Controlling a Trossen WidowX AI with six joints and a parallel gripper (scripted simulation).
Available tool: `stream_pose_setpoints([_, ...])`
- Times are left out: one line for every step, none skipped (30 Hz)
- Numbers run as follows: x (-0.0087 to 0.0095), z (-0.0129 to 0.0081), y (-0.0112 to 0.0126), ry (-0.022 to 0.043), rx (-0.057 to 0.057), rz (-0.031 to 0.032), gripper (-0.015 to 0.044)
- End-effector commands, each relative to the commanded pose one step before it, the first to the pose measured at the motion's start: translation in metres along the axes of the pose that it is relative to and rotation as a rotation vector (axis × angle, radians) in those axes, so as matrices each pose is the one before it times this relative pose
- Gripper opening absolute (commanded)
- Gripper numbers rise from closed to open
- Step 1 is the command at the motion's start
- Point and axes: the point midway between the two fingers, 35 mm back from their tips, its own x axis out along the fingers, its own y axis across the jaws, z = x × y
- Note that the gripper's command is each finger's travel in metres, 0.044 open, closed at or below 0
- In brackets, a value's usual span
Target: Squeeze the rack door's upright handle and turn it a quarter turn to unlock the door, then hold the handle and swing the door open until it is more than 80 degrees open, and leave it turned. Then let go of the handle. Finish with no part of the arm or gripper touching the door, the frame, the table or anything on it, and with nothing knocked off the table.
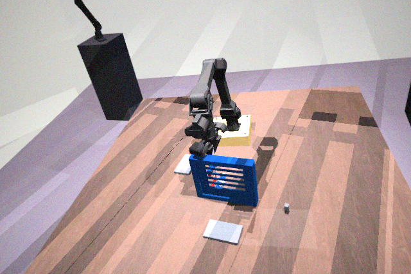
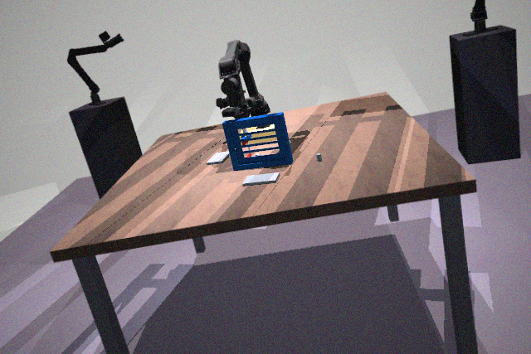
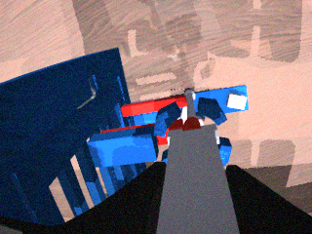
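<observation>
The blue rack (image 1: 250, 181) (image 2: 284, 140) (image 3: 49, 112) stands upright on the table, its slatted side facing the top and exterior views. My gripper (image 1: 213, 146) (image 3: 195, 174) is behind its upper left corner in the top view, with its black fingers closed in on the upright grey handle (image 3: 197, 200). The handle shows its broad grey face in the wrist view. Red and blue parts lie around its lower end, and a blue bar (image 3: 214, 99) reaches right from there. The fingertips' contact is hidden in the top and exterior views. I cannot tell the door's angle.
A white plate (image 1: 183, 165) (image 2: 217, 157) lies left of the rack and another plate (image 1: 223, 231) (image 2: 260, 178) in front. A small grey block (image 1: 286, 207) (image 2: 319, 157) is to the right. A yellow box (image 1: 236, 140) is behind, by the arm's base.
</observation>
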Motion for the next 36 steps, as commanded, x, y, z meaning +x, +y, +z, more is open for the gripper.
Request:
stream_pose_setpoints([0.00061, -0.00035, 0.0001, 0.00305, 0.1271, -0.00096, 0.0008])
stream_pose_setpoints([0.0, 0.0, 0.0, 0.0, 0.0, 0.0, 0.0008])
stream_pose_setpoints([0.0, 0.0, 0.0, 0.0, 0.0, 0.0, 0.0008])
stream_pose_setpoints([0.0, 0.0, 0.0, 0.0, 0.0, 0.0, 0.0008])
stream_pose_setpoints([0.0, 0.0, 0.0, 0.0, 0.0, 0.0, 0.0008])
stream_pose_setpoints([0.0, 0.0, 0.0, 0.0, 0.0, 0.0, 0.0008])
stream_pose_setpoints([0.0, 0.0, 0.0, 0.0, 0.0, 0.0, 0.0008])
stream_pose_setpoints([0.0, 0.0, 0.0, 0.0, 0.0, 0.0, 0.0008])
stream_pose_setpoints([0.0, 0.0, 0.0, 0.0, 0.0, 0.0, 0.0008])
stream_pose_setpoints([0.0, 0.0, 0.0, 0.0, 0.0, 0.0, 0.0034])
stream_pose_setpoints([0.0, 0.0, 0.0, 0.0, 0.0, 0.0, 0.006])
stream_pose_setpoints([0.0, 0.0, 0.0, 0.0, 0.0, 0.0, 0.0087])
stream_pose_setpoints([0.0, 0.0, 0.0, 0.0, 0.0, 0.0, 0.0113])
stream_pose_setpoints([0.0, 0.0, 0.0, 0.0, 0.0, 0.0, 0.0139])
stream_pose_setpoints([0.0, 0.0, 0.0, 0.0, 0.0, 0.0, 0.0165])
stream_pose_setpoints([0.0, 0.0, 0.0, 0.0, 0.0, 0.0, 0.0192])
stream_pose_setpoints([0.0, 0.0, 0.0, 0.0, 0.0, 0.0, 0.0218])
stream_pose_setpoints([0.0, 0.0, 0.0, 0.0, 0.0, 0.0, 0.0244])
stream_pose_setpoints([0.0, 0.0, 0.0, 0.0, 0.0, 0.0, 0.027])
stream_pose_setpoints([0.0, 0.0, 0.0, 0.0, 0.0, 0.0, 0.028])
stream_pose_setpoints([-0.00002, 0.0, 0.00001, 0.00001, -0.0082, 0.00009, 0.028])
stream_pose_setpoints([-0.00005, -0.00001, 0.00003, 0.00003, -0.0246, 0.00027, 0.028])
stream_pose_setpoints([-0.00007, -0.00001, 0.00005, 0.00003, -0.0409, 0.0004, 0.028])
stream_pose_setpoints([-0.00006, -0.00001, 0.00004, 0.00001, -0.0496, 0.00034, 0.028])
stream_pose_setpoints([-0.00001, 0.0, 0.0, 0.0, -0.0495, 0.00003, 0.028])
stream_pose_setpoints([0.0, 0.0, 0.0, 0.0, -0.0495, 0.00001, 0.028])
stream_pose_setpoints([0.0, 0.0, 0.0, 0.0, -0.0495, 0.0, 0.028])
stream_pose_setpoints([0.0, 0.0, 0.0, 0.0, -0.0495, 0.0, 0.028])
stream_pose_setpoints([0.0, 0.0, 0.0, 0.0, -0.0495, 0.0, 0.028])
stream_pose_setpoints([0.0, 0.0, 0.0, 0.0, -0.0495, 0.0, 0.028])
stream_pose_setpoints([0.0, 0.0, 0.0, 0.0, -0.0495, 0.0, 0.028])
stream_pose_setpoints([0.0, 0.0, 0.0, 0.0, -0.0495, 0.0, 0.028])
stream_pose_setpoints([0.0, 0.0, 0.0, 0.0, -0.0495, 0.0, 0.028])
stream_pose_setpoints([0.0, 0.0, 0.0, 0.0, -0.0495, 0.0, 0.028])
stream_pose_setpoints([0.0, 0.0, 0.0, 0.0, -0.0495, 0.0, 0.028])
stream_pose_setpoints([0.0, 0.0, 0.0, 0.0, -0.0495, 0.0, 0.028])
